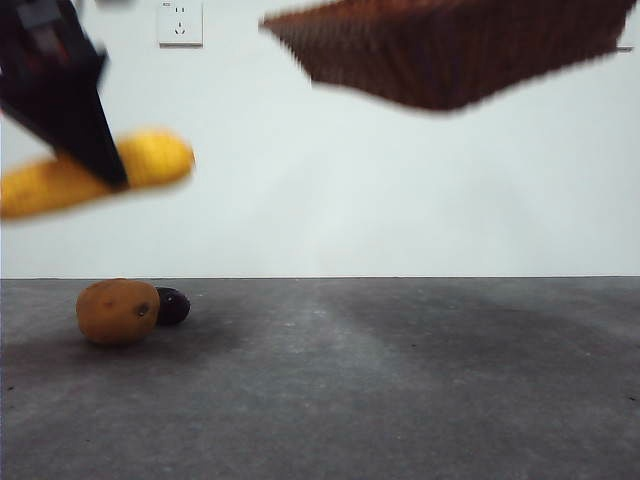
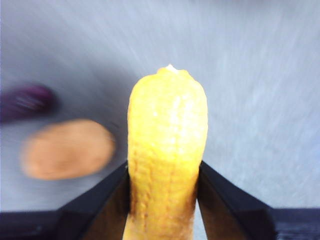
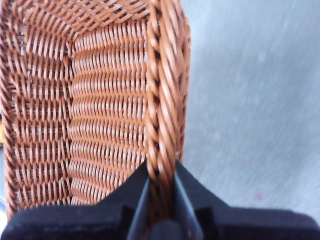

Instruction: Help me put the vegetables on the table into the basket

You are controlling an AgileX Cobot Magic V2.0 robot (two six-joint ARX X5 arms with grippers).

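Note:
My left gripper is shut on the yellow corn cob and holds it high above the table at the far left; in the left wrist view the corn cob sits between the black jaws. The brown-orange potato and the dark purple eggplant lie together on the dark grey table below it; the wrist view shows the potato and the eggplant blurred. My right gripper is shut on the braided rim of the wicker basket, which hangs in the air at the upper right, with no vegetables visible inside.
A white wall with a power socket stands behind the table. The table surface shows beside the basket in the right wrist view.

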